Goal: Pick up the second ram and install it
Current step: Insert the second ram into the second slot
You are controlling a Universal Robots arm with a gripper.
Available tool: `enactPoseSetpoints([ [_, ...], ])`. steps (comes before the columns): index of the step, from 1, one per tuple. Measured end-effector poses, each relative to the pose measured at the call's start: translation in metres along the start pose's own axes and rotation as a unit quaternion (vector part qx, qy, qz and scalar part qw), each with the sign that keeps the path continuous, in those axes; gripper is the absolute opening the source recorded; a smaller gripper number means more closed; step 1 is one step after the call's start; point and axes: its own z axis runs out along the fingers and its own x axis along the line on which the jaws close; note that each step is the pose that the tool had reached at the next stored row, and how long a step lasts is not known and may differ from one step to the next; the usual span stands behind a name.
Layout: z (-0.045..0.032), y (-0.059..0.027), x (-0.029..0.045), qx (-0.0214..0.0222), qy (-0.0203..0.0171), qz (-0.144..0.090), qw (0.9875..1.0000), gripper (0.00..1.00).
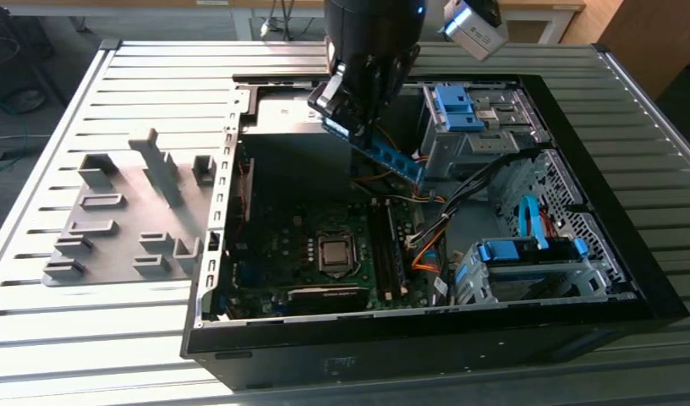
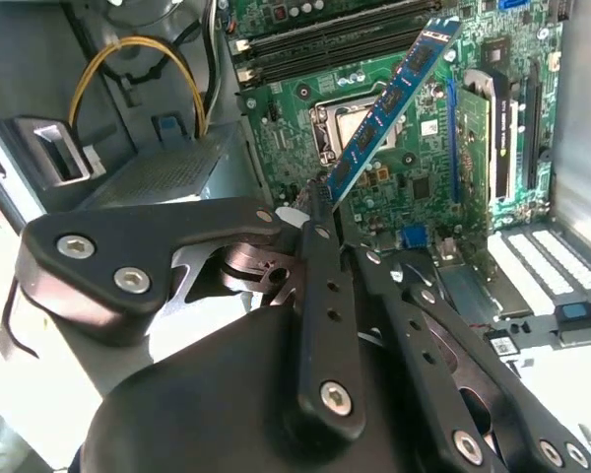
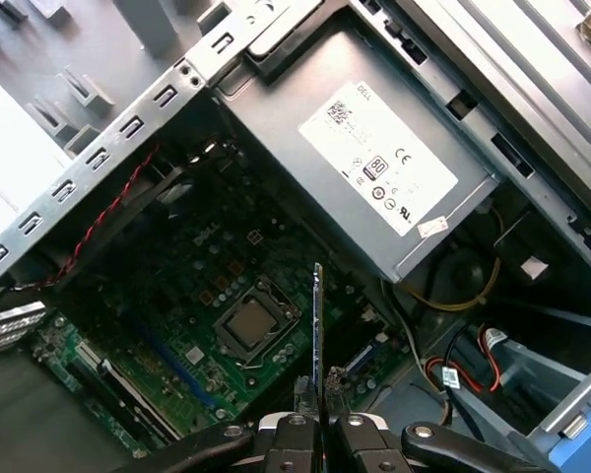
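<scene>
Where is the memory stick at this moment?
In the exterior view, near the middle, the second ram hangs tilted in the gripper, above the motherboard of the open computer case.

Prob. a robotics lab/workshop: open PC case (image 1: 435,334) w/ bare mobo (image 1: 311,245) on slatted metal bench (image 1: 131,338); grey fixture tray (image 1: 108,237) at case's 9 o'clock, wood cabinet (image 1: 649,38) at 1.

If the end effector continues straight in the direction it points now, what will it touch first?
Probably the motherboard near the CPU socket, reached first by the second ram it holds; depth is unclear.
</scene>
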Motion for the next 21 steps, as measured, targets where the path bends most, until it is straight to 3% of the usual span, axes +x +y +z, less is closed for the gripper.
enactPoseSetpoints([
  [8,0.0006,-0.0006,-0.0006,0.0012,-0.0005,0.040,0.9992,0.14],
  [14,0.0014,-0.0006,-0.0006,0.0024,-0.0012,0.083,0.9965,0.14],
  [21,0.0022,-0.0030,-0.0016,0.0029,-0.0014,0.100,0.9950,0.14],
])
